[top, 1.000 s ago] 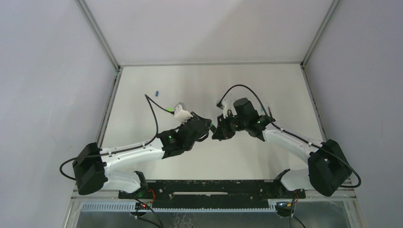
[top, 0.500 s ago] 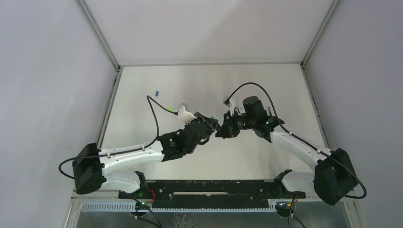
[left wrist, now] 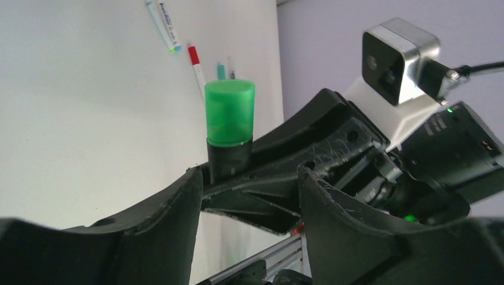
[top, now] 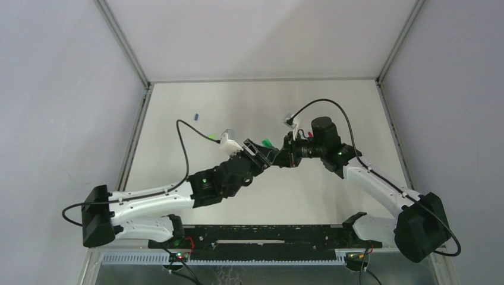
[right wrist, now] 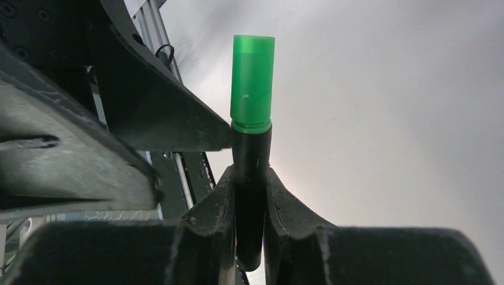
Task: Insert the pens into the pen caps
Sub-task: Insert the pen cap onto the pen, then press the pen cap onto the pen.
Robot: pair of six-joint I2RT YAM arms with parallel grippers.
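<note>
A thick black marker [right wrist: 251,178] stands upright between my right gripper's fingers, with a bright green cap [right wrist: 252,83] seated on its tip. My right gripper [right wrist: 251,189] is shut on the marker's barrel. In the left wrist view the same green cap [left wrist: 230,113] and marker [left wrist: 229,161] rise just beyond my left gripper [left wrist: 249,196], which is open with nothing between its jaws. From above, both grippers meet over the table's middle, left gripper [top: 271,156] beside right gripper [top: 286,157], the green cap [top: 267,143] between them. More pens [left wrist: 164,24] lie on the table.
A small blue cap [top: 196,116] lies at the far left of the table. A bright green piece [top: 211,137] lies near the left wrist camera. A red-ended pen [left wrist: 195,59] and a teal piece [left wrist: 221,71] lie further off. Grey walls enclose the table.
My left gripper has opened and let go of the green cap, which stays on the marker. Both arms have risen higher over the table, the right carrying the marker.
</note>
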